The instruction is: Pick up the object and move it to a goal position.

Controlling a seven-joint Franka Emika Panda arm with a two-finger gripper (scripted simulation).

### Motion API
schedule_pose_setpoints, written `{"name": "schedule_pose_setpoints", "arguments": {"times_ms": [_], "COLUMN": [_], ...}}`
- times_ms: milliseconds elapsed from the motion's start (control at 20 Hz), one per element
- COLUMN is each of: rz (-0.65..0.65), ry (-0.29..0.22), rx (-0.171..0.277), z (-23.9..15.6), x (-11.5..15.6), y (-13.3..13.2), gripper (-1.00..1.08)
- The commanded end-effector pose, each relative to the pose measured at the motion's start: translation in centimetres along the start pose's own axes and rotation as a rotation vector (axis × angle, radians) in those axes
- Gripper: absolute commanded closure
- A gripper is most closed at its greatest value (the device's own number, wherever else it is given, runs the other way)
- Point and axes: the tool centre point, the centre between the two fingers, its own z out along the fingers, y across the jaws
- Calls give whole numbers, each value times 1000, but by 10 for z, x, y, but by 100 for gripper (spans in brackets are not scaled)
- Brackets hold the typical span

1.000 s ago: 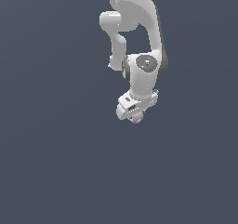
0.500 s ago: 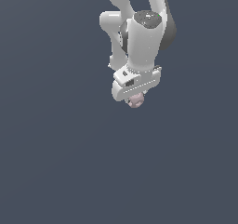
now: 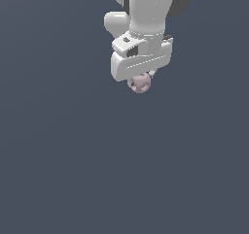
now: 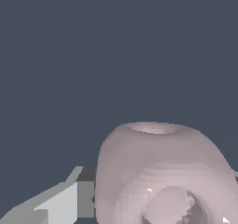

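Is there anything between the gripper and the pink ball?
Nothing. In the exterior view the pink ball sits directly under the gripper. In the wrist view it lies against one finger, with no gap.

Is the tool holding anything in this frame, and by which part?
Yes: the tool holds the pale pink lumpy object by its upper sides; its lower part hangs free below the fingers.

A plain dark blue-grey surface fills the exterior view from edge to edge. It looks flat and uniform.
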Motion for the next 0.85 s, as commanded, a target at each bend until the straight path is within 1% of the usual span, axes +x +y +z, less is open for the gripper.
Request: {"name": "schedule_pose_setpoints", "arguments": {"times_ms": [0, 200, 400, 800], "rz": [0, 1, 1, 1], "ry": [-1, -2, -2, -2], "rx": [1, 0, 0, 0], "z": [-19, -40, -53, -54], "x": [-3, -5, -6, -5], "y": [2, 4, 6, 6], "gripper": [108, 108, 108, 108]}}
